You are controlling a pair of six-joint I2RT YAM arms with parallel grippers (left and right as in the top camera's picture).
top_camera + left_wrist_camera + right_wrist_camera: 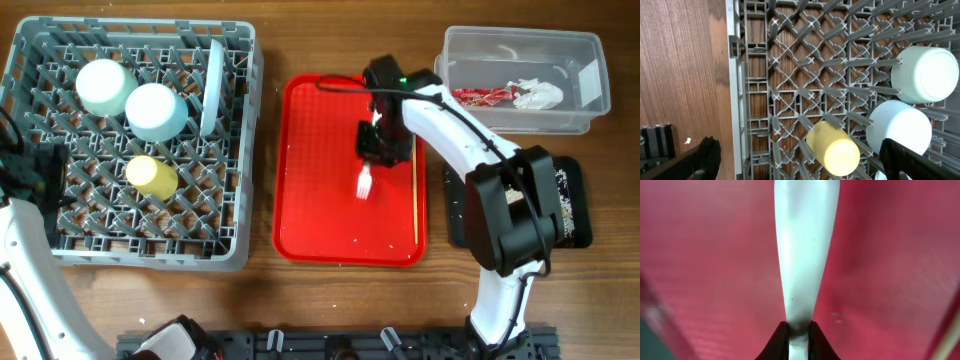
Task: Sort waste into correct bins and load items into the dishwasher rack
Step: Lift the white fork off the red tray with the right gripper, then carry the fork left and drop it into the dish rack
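Observation:
A white plastic fork (365, 183) is held just above the red tray (320, 215), and my right gripper (382, 150) is shut on its handle. In the right wrist view the handle (804, 255) is pinched between the black fingertips of that gripper (799, 332). The grey dishwasher rack (130, 27) holds a pale green bowl (104, 86), a pale blue bowl (156, 110), a yellow cup (151, 176) and an upright plate (211, 88). My left gripper (800, 167) hangs open over the rack's left side, with the yellow cup (832, 147) lying below it.
A thin chopstick (414, 200) lies along the red tray's right side. The clear tub (590, 55) at the back right holds a red wrapper (485, 96) and a white tissue (537, 95). A black tray (578, 230) with whitish scraps (563, 195) sits under my right arm.

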